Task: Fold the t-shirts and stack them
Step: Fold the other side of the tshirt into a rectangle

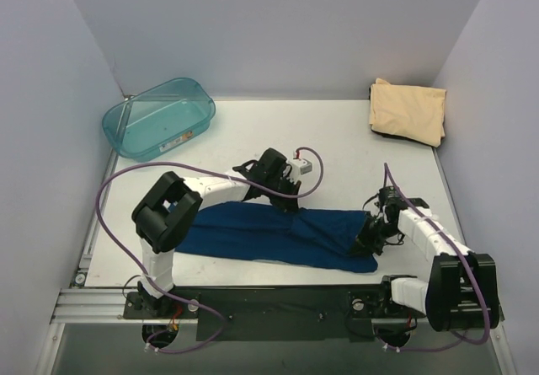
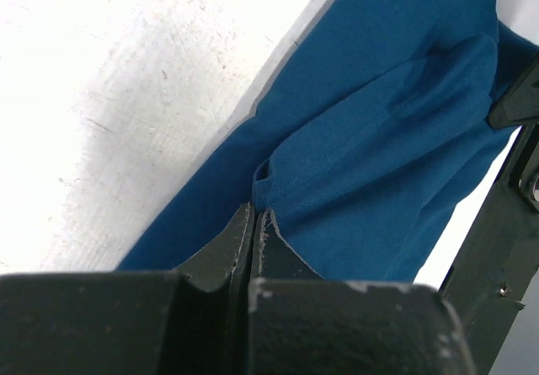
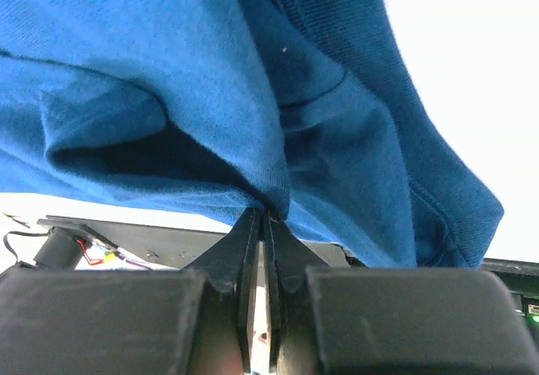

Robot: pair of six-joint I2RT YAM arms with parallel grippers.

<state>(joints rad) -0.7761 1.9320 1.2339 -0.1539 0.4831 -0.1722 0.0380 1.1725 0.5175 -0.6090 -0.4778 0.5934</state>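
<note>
Left pincer (image 2: 255, 215): we are clamping middle fold of navy shirt (image 1: 253, 233). Right pincer (image 3: 265, 216): we are clamping its right end. Shirt is lying along near edge of surface (image 1: 337, 139); tan shirt (image 1: 408, 112) is sitting far right.

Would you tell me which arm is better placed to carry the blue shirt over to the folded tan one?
Probably the right. The tan shirt lies at the far right corner, and the right gripper pinches the blue shirt at its right end; the left gripper grips it mid-table, farther off.
</note>
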